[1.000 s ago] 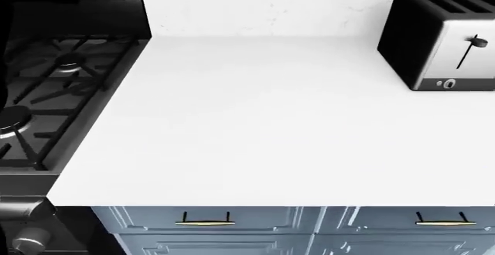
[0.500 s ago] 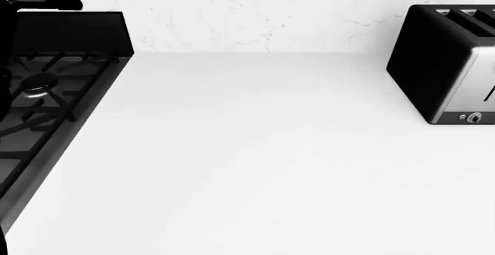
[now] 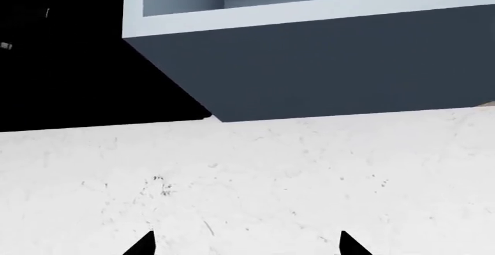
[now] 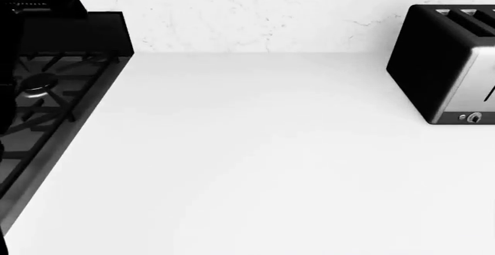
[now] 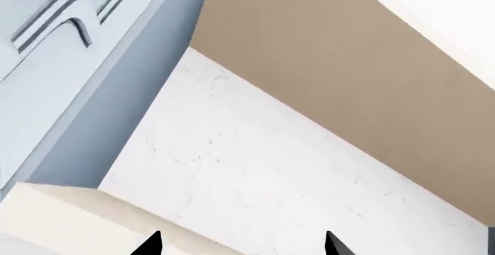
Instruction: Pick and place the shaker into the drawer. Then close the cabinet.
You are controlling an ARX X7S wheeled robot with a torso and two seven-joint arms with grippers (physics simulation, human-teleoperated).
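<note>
The shaker is not in any view. A wall cabinet shows in the left wrist view as a blue-grey box above the backsplash, with a light blue inside wall; what I see of the inside holds nothing. My left gripper [image 3: 246, 247] is open and empty facing the white speckled backsplash, apart from the drawer. The cabinet [image 5: 54, 64] shows in the right wrist view as a panelled blue-grey front. My right gripper [image 5: 241, 247] is open and empty, low beside that front. My left gripper shows at the top left of the head view.
The head view holds the white counter [image 4: 270, 150], a black stove [image 4: 46, 93] at the left and a black and silver toaster [image 4: 448, 64] at the back right. A beige panel [image 5: 348, 75] runs beside the speckled backsplash in the right wrist view.
The head view has risen: the cabinet fronts and brass handles left the bottom edge, and the counter fills the frame. Since half a second ago it has hardly shifted.
</note>
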